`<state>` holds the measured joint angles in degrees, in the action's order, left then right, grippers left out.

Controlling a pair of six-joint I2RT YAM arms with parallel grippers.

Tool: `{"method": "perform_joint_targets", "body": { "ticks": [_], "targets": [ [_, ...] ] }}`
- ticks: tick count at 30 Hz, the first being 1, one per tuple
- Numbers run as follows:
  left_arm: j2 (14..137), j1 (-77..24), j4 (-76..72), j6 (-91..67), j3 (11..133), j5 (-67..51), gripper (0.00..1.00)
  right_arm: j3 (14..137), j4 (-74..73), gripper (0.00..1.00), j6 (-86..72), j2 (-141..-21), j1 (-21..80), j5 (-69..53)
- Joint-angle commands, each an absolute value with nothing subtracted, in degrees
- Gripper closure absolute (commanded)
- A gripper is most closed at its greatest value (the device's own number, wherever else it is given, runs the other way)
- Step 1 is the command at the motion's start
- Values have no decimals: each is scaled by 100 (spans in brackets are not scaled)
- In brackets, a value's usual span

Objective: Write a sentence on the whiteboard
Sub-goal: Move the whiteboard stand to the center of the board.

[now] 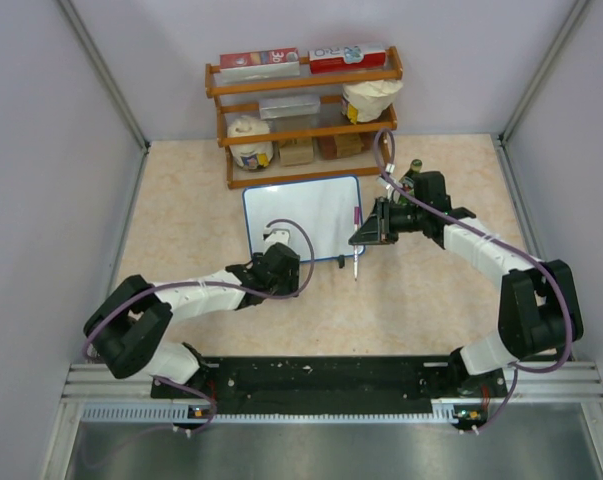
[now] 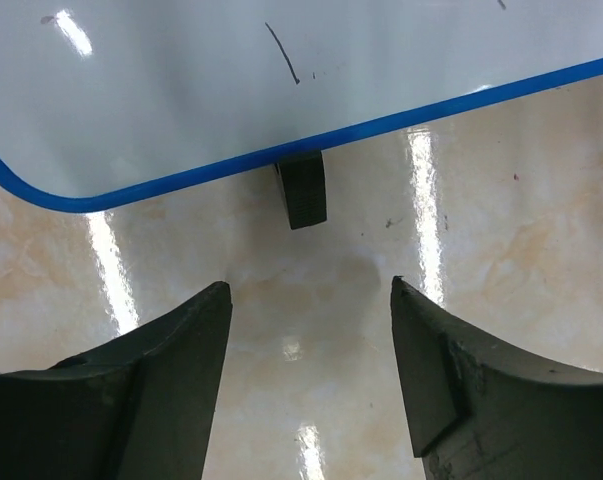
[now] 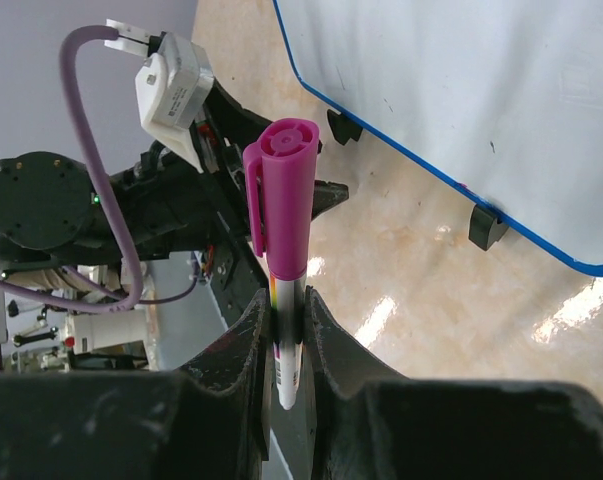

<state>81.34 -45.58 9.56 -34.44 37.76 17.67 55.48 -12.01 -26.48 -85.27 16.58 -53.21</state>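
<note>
The whiteboard [image 1: 303, 215] lies flat at the middle of the table, white with a thin blue frame [image 2: 281, 153] and small black feet [image 2: 303, 190]. A short dark stroke [image 2: 281, 52] marks its surface. My left gripper [image 1: 286, 268] hovers at the board's near edge, open, with only bare tabletop between its fingers [image 2: 181, 380]. My right gripper [image 1: 364, 240] is at the board's right edge, shut on a marker [image 3: 286, 200] with a magenta cap still on. The marker [image 1: 356, 262] is held about level, its white end toward the front of the table.
A wooden shelf [image 1: 306, 110] with boxes, a roll and containers stands right behind the board. Grey walls close in the table on the left and right. The left arm [image 3: 131, 210] lies close behind the capped marker in the right wrist view.
</note>
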Motion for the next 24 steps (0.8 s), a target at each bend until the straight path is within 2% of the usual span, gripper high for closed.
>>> {"method": "perform_joint_targets", "body": {
  "ticks": [1, 7, 24],
  "targets": [
    [8454, -4588, 510, -3419, 3902, 1995, 33, 5546, -1055, 100, -2496, -8314, 1644, -5344],
    [8973, -4579, 484, -3384, 4157, 2144, 38, 5546, -1063, 100, -2505, -8315, 1635, -5344],
    [9395, -4570, 624, -3349, 4333, 2250, 66, 5546, -1072, 100, -2505, -8288, 1635, -5379]
  ]
}}
